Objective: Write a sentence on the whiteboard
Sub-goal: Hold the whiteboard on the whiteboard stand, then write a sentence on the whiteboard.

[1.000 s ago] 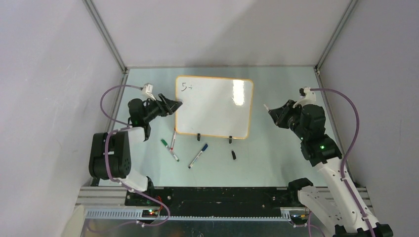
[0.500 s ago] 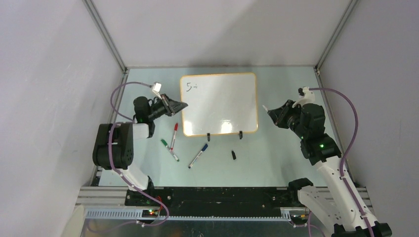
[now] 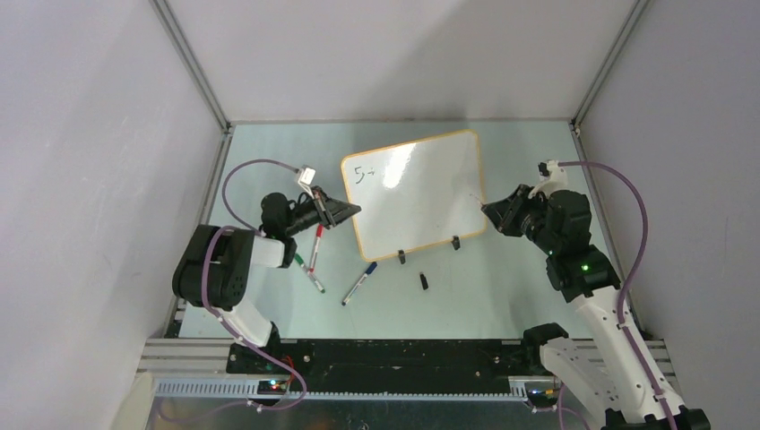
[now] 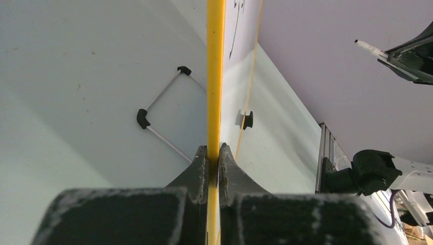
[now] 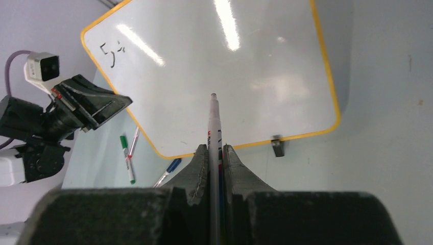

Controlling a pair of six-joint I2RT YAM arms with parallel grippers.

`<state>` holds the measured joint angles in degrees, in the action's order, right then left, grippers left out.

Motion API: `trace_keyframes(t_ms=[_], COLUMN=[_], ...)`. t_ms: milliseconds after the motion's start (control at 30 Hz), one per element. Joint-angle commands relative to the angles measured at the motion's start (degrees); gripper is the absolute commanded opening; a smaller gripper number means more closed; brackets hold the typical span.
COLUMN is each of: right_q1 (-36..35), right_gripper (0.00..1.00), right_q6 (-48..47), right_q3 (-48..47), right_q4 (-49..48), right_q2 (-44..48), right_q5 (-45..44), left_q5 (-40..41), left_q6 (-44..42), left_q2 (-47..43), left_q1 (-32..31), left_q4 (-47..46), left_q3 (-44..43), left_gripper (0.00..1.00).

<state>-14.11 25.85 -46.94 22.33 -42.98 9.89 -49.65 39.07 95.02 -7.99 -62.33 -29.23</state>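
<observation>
The whiteboard lies skewed in the middle of the table, its yellow rim edge-on in the left wrist view. My left gripper is shut on the board's left rim. Of the sentence, only a couple of black letters show, near the board's top left corner. My right gripper is shut on a white marker. The marker's tip points at the board's right part, close to its right edge.
A green marker, a red marker and a blue marker lie on the table left of and below the board. A small black cap lies nearer the front. Two black clip feet sit on the board's near edge.
My left gripper has closed on the board's left rim. The board has shifted right and turned, its right side now farther back. The right arm has stayed put.
</observation>
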Motion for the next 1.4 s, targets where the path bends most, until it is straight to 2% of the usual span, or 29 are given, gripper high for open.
trace_keyframes(t_ms=[0,67,233,300,433,600,1033,1167,1367], right_q1=[-0.71,-2.61,-12.01,-15.06,-18.77,-21.60,-27.75,-29.35,-30.67], right_gripper=[0.00,0.00,0.00,0.00,0.00,0.00,0.00,0.00,0.00], right_q6=[0.96,1.99,-0.04,-1.83,-3.85,-4.63,-11.40,-12.93,-14.32], right_q3=[-0.35,-1.31,-6.61,-9.33,-13.47,-18.18,-33.29,-36.51,-40.41], right_q4=[-2.37,-1.99,-2.25,-2.78,-5.68,-9.23,-6.74,-4.91,-2.31], right_q2=[0.05,-0.94,-5.44,-9.21,-15.06,-21.97,-38.75,-42.36,-47.06], right_q5=[4.85,2.69,-5.37,-6.91,-5.95,-5.03,-7.57,-9.59,-13.28], left_q5=[3.65,5.07,6.09,6.21,5.91,5.38,4.84,4.33,3.70], left_q6=[-2.89,-2.85,-2.86,-3.16,-3.10,-2.58,-0.07,0.63,0.53], left_q2=[0.40,0.61,-0.59,-0.83,-0.10,0.05,2.24,3.14,4.56], left_q1=[-1.79,-1.82,-1.77,-1.80,-1.83,-1.84,-1.80,-1.73,-1.55], left_q4=[-6.03,-7.64,-7.68,-7.04,-7.18,-7.88,-10.59,-11.90,-10.99], left_q3=[1.99,3.12,4.56,4.36,3.04,1.87,0.15,-0.49,-1.64], left_gripper=[0.01,0.07,0.38,0.45,0.50,0.51,0.49,0.38,0.15])
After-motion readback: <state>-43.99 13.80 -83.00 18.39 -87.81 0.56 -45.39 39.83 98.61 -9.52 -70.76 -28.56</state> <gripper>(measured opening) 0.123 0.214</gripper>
